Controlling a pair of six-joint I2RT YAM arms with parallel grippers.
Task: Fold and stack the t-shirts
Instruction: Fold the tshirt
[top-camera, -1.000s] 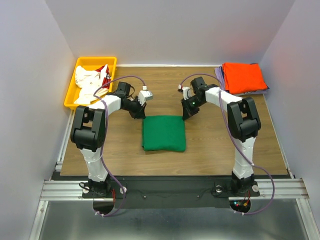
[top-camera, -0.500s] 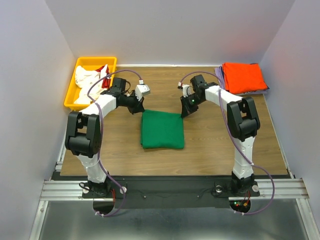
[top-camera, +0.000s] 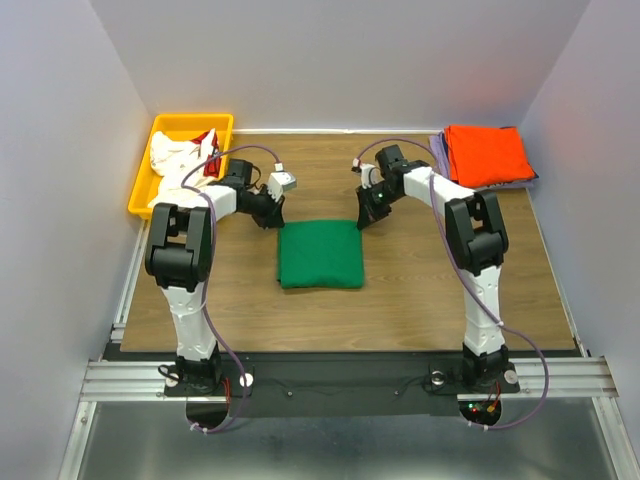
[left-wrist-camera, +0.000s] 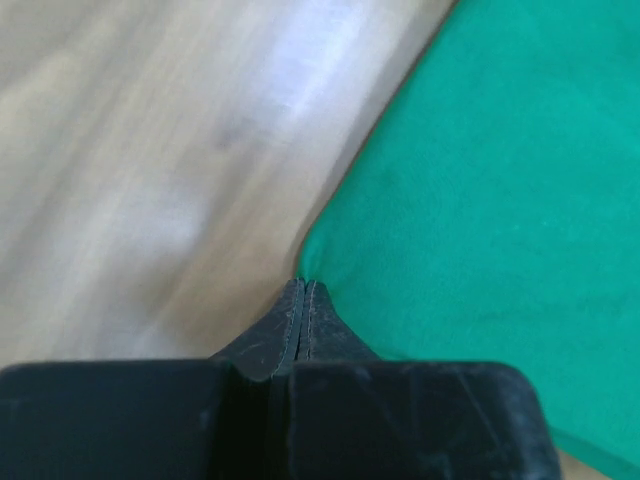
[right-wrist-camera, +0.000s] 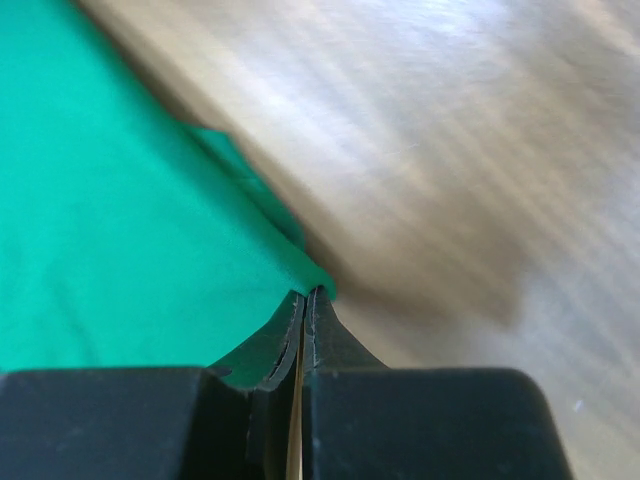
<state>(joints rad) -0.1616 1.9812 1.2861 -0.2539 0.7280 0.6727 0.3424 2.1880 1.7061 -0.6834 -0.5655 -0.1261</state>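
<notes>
Two tight pinches: left hand (left-wrist-camera: 303, 286), right hand (right-wrist-camera: 305, 294), each on a far green t-shirt (top-camera: 320, 254) corner

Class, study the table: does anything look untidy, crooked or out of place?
Only the white shirts in the yellow bin: crumpled in a heap, unlike the neatly folded green shirt and orange shirt. Nothing looks spilled.

The folded green t-shirt (top-camera: 320, 255) has slid a little toward the upper left of the top view, across the table (top-camera: 420, 290), from just right of centre to about centre. The left claw (top-camera: 274, 221) and right claw (top-camera: 362, 219), pinched on its two far corners, have moved up and left with it. Both arms' elbows have shifted up the frame too, the left one after first swinging out leftward.
</notes>
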